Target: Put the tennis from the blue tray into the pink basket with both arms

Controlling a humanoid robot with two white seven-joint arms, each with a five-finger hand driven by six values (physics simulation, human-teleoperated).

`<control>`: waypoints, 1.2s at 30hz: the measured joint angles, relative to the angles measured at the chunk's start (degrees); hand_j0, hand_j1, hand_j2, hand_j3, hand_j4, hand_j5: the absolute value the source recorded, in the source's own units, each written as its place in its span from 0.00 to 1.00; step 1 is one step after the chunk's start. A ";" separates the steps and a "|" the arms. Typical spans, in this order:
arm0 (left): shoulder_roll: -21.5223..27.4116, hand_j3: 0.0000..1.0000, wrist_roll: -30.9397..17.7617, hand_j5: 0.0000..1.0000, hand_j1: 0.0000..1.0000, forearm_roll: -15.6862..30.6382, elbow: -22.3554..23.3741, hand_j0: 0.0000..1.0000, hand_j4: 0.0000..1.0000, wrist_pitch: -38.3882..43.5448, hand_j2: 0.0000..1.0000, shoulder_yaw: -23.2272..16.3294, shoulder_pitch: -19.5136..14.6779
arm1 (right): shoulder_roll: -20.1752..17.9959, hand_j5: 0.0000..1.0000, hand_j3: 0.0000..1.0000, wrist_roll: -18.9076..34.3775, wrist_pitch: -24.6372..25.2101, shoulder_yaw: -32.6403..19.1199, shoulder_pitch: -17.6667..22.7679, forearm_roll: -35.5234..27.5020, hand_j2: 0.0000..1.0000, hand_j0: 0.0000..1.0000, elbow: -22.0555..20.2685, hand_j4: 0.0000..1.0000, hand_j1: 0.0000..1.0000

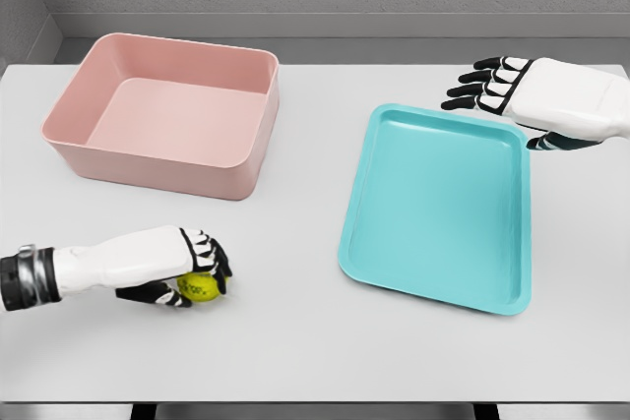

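Observation:
A yellow-green tennis ball (200, 287) rests low over the white table at the lower left, with my left hand (189, 270) curled around it from above. The blue tray (440, 206) lies flat right of centre and holds nothing. The pink basket (167, 113) stands at the back left, also with nothing inside. My right hand (492, 86) hovers behind the tray's far right corner, its black-tipped fingers spread and holding nothing.
The white table (305, 341) ends at a front edge near the bottom of the view. A grey wall runs along the back, behind the basket and the tray.

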 measured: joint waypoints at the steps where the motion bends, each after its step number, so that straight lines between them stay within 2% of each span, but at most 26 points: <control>1: 0.47 0.44 0.02 0.44 0.44 0.03 0.02 0.44 0.44 0.01 0.44 0.06 -0.27 | 0.00 1.00 1.00 0.00 0.00 0.00 0.00 0.00 1.00 1.00 0.00 1.00 1.00; 9: 4.13 0.27 0.00 0.27 0.27 -0.06 0.12 0.27 0.27 0.01 0.27 0.70 -2.73 | 0.00 1.00 1.00 0.00 0.00 0.00 0.00 0.00 1.00 1.00 0.00 1.00 1.00; 13: 5.98 0.16 0.05 0.16 0.16 0.00 0.14 0.16 0.16 0.01 0.16 1.06 -4.57 | 0.00 1.00 1.00 0.00 0.00 0.00 -0.09 0.00 1.00 1.00 0.00 1.00 1.00; 25: 12.23 0.13 0.49 0.13 0.13 2.81 0.15 0.13 0.13 0.00 0.13 3.91 -11.52 | 0.00 1.00 1.00 0.00 0.00 0.00 0.00 0.00 1.00 1.00 0.00 1.00 1.00; 31: 12.26 0.13 0.50 0.13 0.13 3.55 0.98 0.13 0.13 0.00 0.13 4.54 -16.70 | 0.00 1.00 1.00 0.00 0.00 0.00 0.00 0.00 1.00 1.00 0.00 1.00 1.00; 36: 9.62 0.13 0.41 0.13 0.13 2.95 2.04 0.13 0.13 -0.01 0.13 4.37 -20.74 | 0.00 1.00 1.00 0.00 0.00 0.00 0.00 0.00 1.00 1.00 0.00 1.00 1.00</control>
